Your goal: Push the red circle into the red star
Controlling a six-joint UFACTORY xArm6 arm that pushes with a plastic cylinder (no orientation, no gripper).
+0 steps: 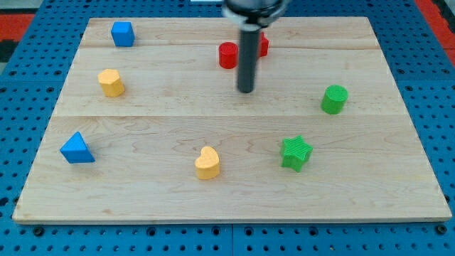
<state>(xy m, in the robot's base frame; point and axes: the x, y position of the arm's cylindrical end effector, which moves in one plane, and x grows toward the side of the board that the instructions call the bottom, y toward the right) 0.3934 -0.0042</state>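
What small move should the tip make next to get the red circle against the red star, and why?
Probably swing my tip around to the view's left of the red circle, then push toward the view's right. My tip now sits below and right of the circle, touching neither block. The red star, partly hidden behind the rod, lies just right of the circle, so a rightward push should close the gap.

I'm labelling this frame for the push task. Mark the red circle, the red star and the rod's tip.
red circle (227, 55): camera view, middle of its front side.
red star (264, 46): camera view, visible edge right of the rod.
my tip (245, 90): camera view, rod's lowest end.
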